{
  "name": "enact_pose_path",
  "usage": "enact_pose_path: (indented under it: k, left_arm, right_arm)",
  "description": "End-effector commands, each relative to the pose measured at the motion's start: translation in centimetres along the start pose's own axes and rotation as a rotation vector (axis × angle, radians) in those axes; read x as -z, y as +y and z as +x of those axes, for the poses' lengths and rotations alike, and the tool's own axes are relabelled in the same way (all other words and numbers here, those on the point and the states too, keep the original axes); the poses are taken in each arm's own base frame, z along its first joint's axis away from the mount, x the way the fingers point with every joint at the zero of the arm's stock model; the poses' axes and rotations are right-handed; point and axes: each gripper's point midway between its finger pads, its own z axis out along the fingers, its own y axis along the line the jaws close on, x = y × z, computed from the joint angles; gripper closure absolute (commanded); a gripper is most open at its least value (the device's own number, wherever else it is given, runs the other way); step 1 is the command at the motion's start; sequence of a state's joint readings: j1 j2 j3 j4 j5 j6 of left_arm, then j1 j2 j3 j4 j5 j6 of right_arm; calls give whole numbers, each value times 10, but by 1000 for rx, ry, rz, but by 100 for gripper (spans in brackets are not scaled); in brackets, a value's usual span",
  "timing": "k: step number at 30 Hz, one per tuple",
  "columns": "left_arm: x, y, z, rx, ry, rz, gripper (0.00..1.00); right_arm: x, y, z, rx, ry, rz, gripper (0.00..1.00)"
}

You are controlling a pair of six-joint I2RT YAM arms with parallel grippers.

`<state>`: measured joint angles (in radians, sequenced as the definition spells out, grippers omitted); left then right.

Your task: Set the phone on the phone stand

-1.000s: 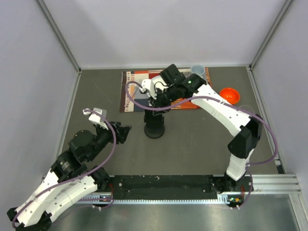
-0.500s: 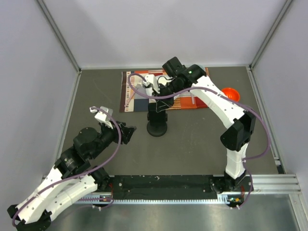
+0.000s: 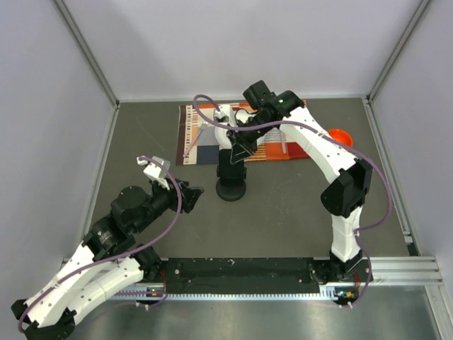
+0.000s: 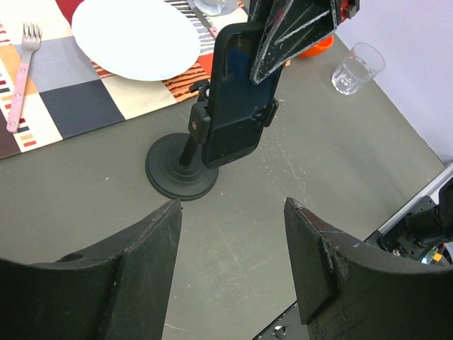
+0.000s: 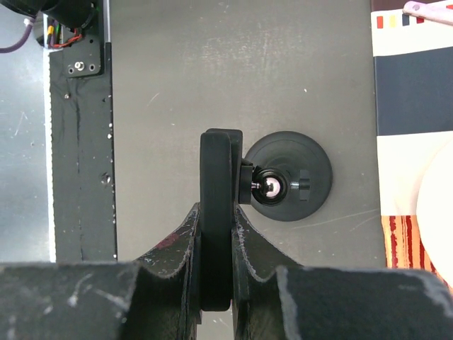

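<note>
The right hand [image 5: 216, 237] pinches the phone [image 4: 237, 99] by its top edge, holding it upright against the cradle of the stand [image 4: 177, 173] on the bench [image 4: 283, 184]. The left hand [image 4: 233, 212] hovers nearby, fingers spread. Just behind the stand lies a mat [image 4: 71, 106] with a white plate [image 4: 134, 35] and a fork [image 4: 21, 78]. A glass [image 4: 357, 67] and an orange bowl [image 4: 315, 46] stand to the right.

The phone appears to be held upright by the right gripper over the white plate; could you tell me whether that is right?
Not quite: the right gripper does hold the phone upright, but at the cradle of the phone stand, not over the white plate. The left wrist view shows this.
</note>
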<state>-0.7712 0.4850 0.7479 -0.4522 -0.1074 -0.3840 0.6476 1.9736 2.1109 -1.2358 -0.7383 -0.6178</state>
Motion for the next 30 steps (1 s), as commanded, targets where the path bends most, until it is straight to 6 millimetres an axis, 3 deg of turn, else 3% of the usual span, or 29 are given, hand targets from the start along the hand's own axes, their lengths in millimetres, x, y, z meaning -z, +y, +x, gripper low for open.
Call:
enact_pose_path:
  k: [1,7,8,11,16,17,18,25,28,29,30]
  left_arm:
    - [-5,-8,-8,-13,-34,40,35]
    - [-4,-11,-12,-14,-42,53,35]
    - [-5,-10,-11,-16,-37,50,35]
    - [-7,-10,-8,-18,-30,48,35]
    - [-7,-15,-12,-19,-34,70,35]
    - [-7,-16,-13,-20,-34,76,35]
    - [-7,-17,-13,-22,-32,77,35]
    - [-15,-20,-8,-25,-17,98,35]
    - [-18,-20,-9,-32,-17,96,35]
    - [-18,-20,-10,-34,-18,96,35]
    - [-19,-21,-9,-37,-15,101,35]
  right_arm:
    - [-7,-6,16,-82,36,-40,100]
    - [-11,-11,18,-99,44,-41,100]
    - [-10,-11,16,-94,42,-33,89]
    - [-6,-15,9,-90,34,-4,70]
    - [10,-25,-3,-55,8,135,48]
    - [13,-24,-5,-55,1,140,26]
    - [15,-22,-7,-52,-6,149,15]
    - [41,-11,-19,-51,-85,243,9]
    - [53,-3,-28,-49,-140,282,1]
    - [52,-4,-20,-67,-135,297,1]
    - [69,-7,-32,-31,-186,387,1]
